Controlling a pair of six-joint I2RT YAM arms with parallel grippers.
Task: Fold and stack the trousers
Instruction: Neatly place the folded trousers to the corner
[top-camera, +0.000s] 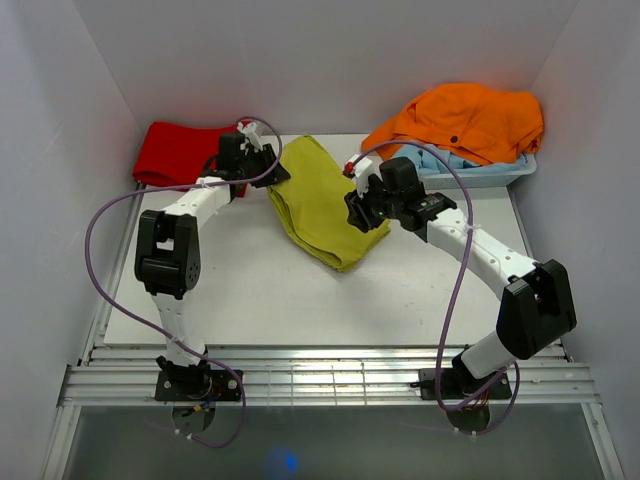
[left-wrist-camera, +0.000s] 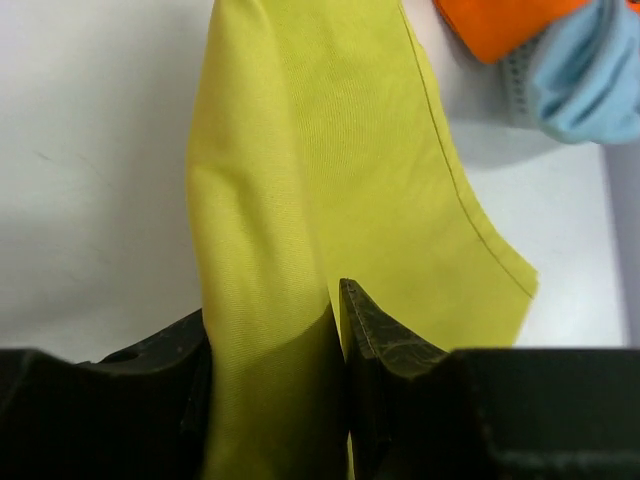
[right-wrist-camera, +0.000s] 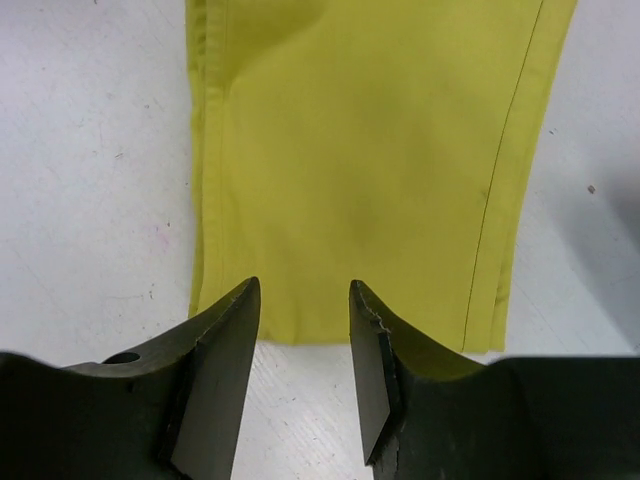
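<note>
The trousers (top-camera: 322, 205) lay folded on the worktop (top-camera: 250, 290) between the arms. The left end effector (left-wrist-camera: 275, 310) pinched a bunch of cloth. The right end effector (right-wrist-camera: 303, 285) stood part open and empty at the opposite edge. The fabric looked soft, light and limp, and was probably best gripped at its folded edges.

From above and behind the arm bases, the top view looks down over the whole bench (top-camera: 260, 290). The wrist views look closely past the left claw (left-wrist-camera: 272, 320) and right claw (right-wrist-camera: 302, 290) onto the trousers (top-camera: 318, 200), which all three views share.
</note>
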